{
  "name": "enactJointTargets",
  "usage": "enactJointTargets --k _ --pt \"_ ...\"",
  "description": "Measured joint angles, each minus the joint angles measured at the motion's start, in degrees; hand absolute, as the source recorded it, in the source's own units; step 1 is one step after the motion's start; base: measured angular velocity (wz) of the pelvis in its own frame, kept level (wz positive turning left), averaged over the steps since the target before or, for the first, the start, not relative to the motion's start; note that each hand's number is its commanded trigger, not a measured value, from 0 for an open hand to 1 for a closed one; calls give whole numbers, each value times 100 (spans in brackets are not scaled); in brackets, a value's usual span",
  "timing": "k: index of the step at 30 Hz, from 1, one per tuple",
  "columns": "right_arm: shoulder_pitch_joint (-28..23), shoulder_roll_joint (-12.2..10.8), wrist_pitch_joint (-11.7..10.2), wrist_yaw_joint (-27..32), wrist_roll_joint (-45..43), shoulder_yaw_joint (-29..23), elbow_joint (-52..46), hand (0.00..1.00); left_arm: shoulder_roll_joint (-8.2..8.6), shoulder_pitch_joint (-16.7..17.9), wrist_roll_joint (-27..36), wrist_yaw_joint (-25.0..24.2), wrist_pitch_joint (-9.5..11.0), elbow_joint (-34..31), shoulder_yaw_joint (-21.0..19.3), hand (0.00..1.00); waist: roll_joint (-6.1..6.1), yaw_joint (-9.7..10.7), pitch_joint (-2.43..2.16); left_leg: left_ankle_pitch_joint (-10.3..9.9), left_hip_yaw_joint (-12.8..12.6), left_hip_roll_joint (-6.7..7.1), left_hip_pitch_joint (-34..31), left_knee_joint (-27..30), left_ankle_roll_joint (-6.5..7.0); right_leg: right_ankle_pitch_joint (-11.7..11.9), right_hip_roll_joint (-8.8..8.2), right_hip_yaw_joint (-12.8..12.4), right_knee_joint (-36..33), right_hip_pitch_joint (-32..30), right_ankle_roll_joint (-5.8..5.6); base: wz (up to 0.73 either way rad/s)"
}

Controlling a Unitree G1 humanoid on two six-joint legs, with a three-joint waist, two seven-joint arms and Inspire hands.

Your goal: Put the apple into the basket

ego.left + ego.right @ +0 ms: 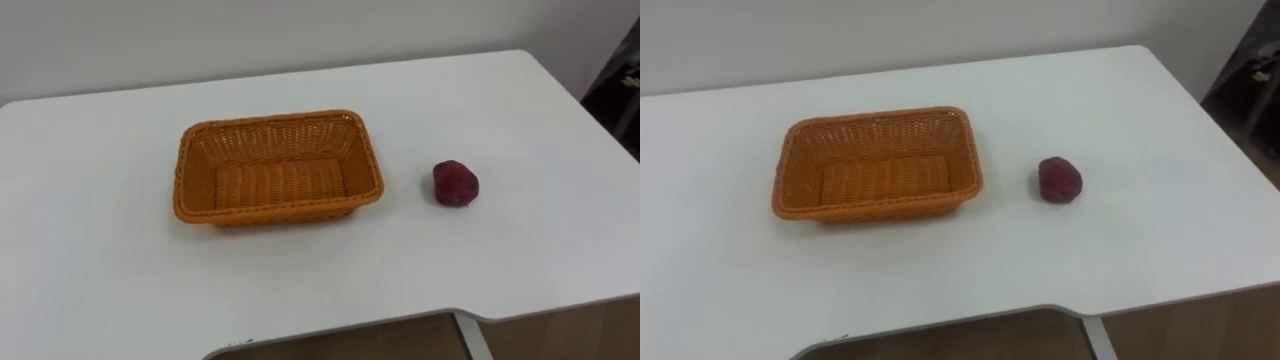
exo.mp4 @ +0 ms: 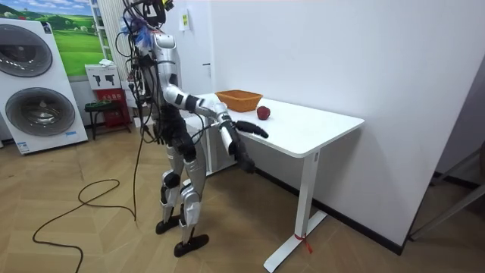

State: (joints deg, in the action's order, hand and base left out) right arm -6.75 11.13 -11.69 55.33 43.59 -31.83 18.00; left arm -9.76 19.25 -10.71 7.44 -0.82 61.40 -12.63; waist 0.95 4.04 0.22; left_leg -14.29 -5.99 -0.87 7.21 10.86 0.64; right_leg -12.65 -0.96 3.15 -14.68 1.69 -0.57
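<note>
- Apple sits on the white table, right of the orange wicker basket, near it but not touching.
- Neither hand holds it.
- Basket has nothing in it.
- Room view: the robot stands at the table's near edge with both arms forward.
- Left hand is at tabletop height by the edge, and right hand is below the edge.
- Can't tell whether either hand's fingers are apart or curled.

You've got a white table by the wall, w/ 2 washers & a stool at room view's left.
</note>
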Motion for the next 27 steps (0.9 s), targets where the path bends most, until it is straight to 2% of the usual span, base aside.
enactJointTargets --k 3,6,10,13,15,18,19,23,27 --pt "14 101 -151 215 -1170 285 -346 0 2 -74 -22 74 7 75 93 0 21 -72 1 0 3 -2 -3 0 0 0 1 2 13 20 1 0" --pt "-21 115 -120 217 -2077 444 -652 0 3 -86 -20 77 27 50 224 0 32 -150 -4 0 2 1 9 -7 0 3 0 2 48 17 -2 0" --pt "-53 118 -139 -18 -3029 1175 -1235 0 -13 -104 -14 73 68 75 469 0 28 -245 -21 0 -12 -28 45 -30 -1 36 34 -34 78 38 31 -9" --pt "-107 123 -139 -538 -3400 1642 -1402 0 -9 -124 -12 65 118 57 573 0 49 -315 -42 1 -13 -50 51 -39 -2 51 61 -52 80 43 48 -4" --pt "-108 145 -138 -850 -3531 1860 -1426 0 -7 -112 -12 59 118 61 719 0 57 -336 -38 1 -2 -52 52 -39 -3 52 64 -51 103 71 49 0" --pt "-148 226 -120 -1326 -3533 2278 -1399 0 -3 -100 -16 33 122 64 855 0 57 -432 18 1 3 -53 143 -64 -3 57 67 -67 141 200 50 -2" --pt "-157 225 -114 -1539 -3538 2407 -1337 0 -4 -102 -18 33 125 75 841 0 63 -434 21 1 -1 -53 142 -67 -3 65 66 -48 203 228 47 0" --pt "-157 225 -63 -2215 -3718 2636 -1060 0 -13 -100 -20 -47 124 76 842 0 39 -467 29 0 -2 -49 101 -68 -3 84 53 -6 216 216 34 6" --pt "-156 227 -64 -2628 -3913 2814 -995 0 -38 -123 -21 -131 124 77 839 0 25 -532 23 0 -1 -47 43 -43 -3 85 44 24 207 194 33 4"
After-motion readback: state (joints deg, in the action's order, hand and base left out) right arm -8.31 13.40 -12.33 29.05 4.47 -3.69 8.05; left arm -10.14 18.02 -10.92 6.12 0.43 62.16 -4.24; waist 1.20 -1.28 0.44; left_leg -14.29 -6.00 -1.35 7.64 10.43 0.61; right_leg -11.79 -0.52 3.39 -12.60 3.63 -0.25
